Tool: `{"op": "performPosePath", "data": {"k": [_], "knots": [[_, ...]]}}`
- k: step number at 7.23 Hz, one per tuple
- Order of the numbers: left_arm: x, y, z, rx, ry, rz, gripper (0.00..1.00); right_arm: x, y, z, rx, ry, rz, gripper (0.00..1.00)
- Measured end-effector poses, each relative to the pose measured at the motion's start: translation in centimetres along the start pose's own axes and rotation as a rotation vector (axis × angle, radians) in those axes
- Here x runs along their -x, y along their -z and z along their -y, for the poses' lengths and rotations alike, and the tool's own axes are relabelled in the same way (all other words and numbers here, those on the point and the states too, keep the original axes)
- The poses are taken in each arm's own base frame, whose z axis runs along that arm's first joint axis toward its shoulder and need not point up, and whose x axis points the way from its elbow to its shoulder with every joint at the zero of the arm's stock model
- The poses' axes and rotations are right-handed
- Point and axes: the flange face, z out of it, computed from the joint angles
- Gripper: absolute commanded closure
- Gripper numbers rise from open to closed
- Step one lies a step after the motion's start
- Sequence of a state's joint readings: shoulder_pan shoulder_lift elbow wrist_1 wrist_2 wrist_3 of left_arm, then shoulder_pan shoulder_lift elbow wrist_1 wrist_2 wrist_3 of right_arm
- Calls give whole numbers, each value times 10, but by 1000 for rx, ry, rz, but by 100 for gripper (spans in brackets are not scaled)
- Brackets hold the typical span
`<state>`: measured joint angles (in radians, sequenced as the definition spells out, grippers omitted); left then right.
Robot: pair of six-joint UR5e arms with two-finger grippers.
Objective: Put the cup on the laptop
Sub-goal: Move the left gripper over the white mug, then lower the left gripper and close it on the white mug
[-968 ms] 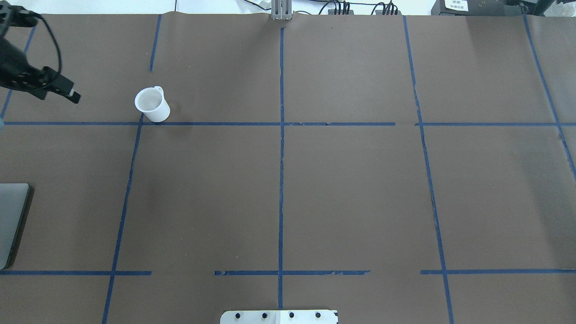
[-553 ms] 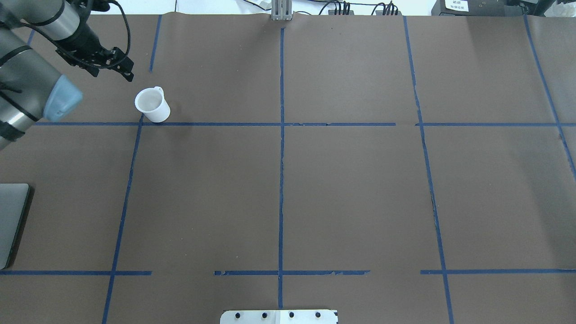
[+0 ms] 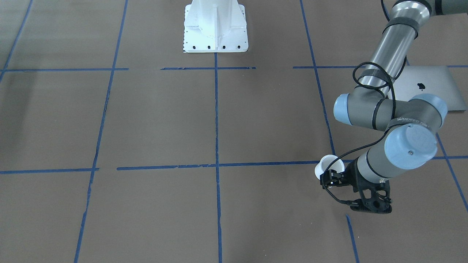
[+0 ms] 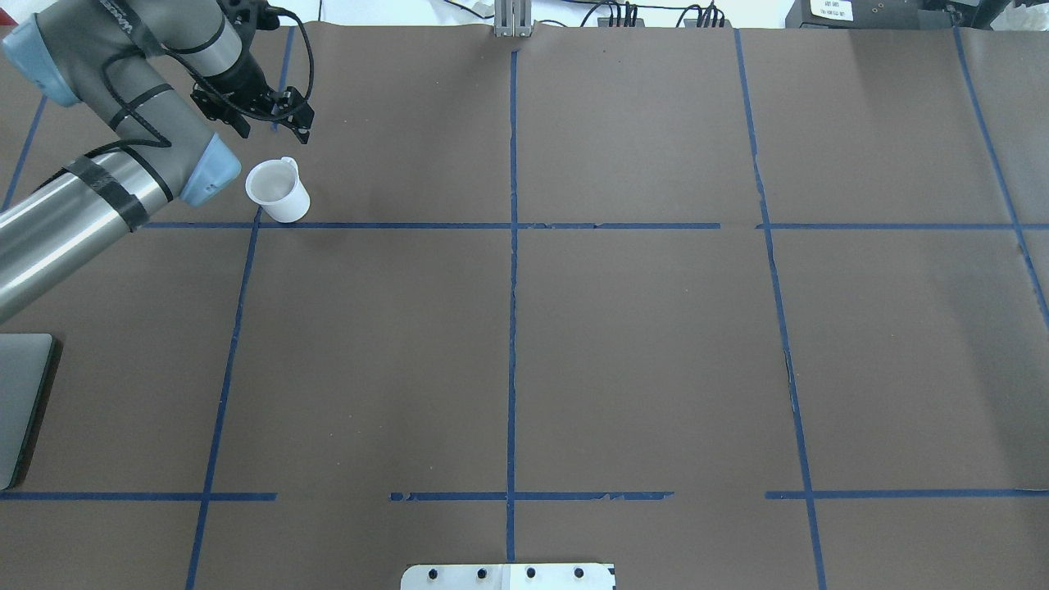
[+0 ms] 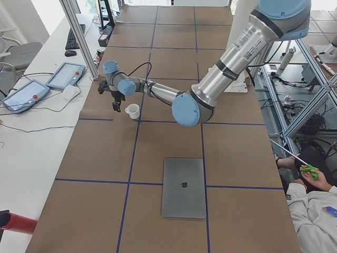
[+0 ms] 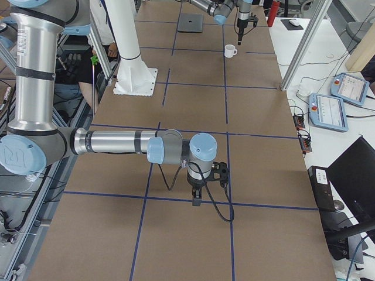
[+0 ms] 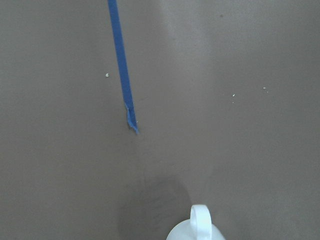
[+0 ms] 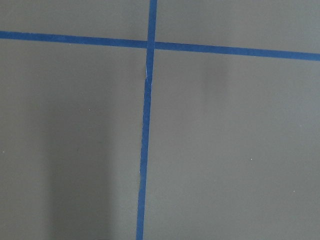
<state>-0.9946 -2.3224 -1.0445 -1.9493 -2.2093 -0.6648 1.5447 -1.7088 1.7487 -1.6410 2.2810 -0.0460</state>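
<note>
The small white cup (image 4: 277, 190) stands upright on the brown table, its loop handle towards the far side; it also shows in the front view (image 3: 328, 163) and the left wrist view (image 7: 199, 226). My left gripper (image 4: 274, 129) hovers just beyond the cup's handle side, apart from it, and looks open and empty. The closed silver laptop (image 3: 431, 83) lies flat at the table's left edge (image 4: 20, 406), well nearer the robot than the cup. My right gripper (image 6: 196, 200) shows only in the right side view, pointing down; I cannot tell whether it is open.
Blue tape lines (image 4: 512, 270) grid the brown table cover. The white robot base plate (image 3: 215, 27) sits at the table's near middle edge. Teach pendants (image 5: 66, 75) lie on the white bench past the far edge.
My left arm has swung in from the far left edge towards the right, bringing its gripper from well left of the cup to just beyond it. The cup has not moved.
</note>
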Motion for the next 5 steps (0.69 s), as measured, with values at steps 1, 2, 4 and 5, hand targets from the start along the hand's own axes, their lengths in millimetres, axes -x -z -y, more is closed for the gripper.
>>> {"op": "performPosePath", "data": {"k": [1, 2, 4, 5], "knots": [[-7, -16, -3, -4, 4, 11, 18, 0, 0, 0, 0, 0, 0, 0], [-10, -28, -6, -6, 4, 26, 30, 0, 0, 0, -1, 1, -1, 0], [-10, -41, -12, 2, 6, 42, 70, 0, 0, 0, 0, 0, 0, 0], [-9, -45, -15, 7, 8, 45, 100, 0, 0, 0, 0, 0, 0, 0]]}}
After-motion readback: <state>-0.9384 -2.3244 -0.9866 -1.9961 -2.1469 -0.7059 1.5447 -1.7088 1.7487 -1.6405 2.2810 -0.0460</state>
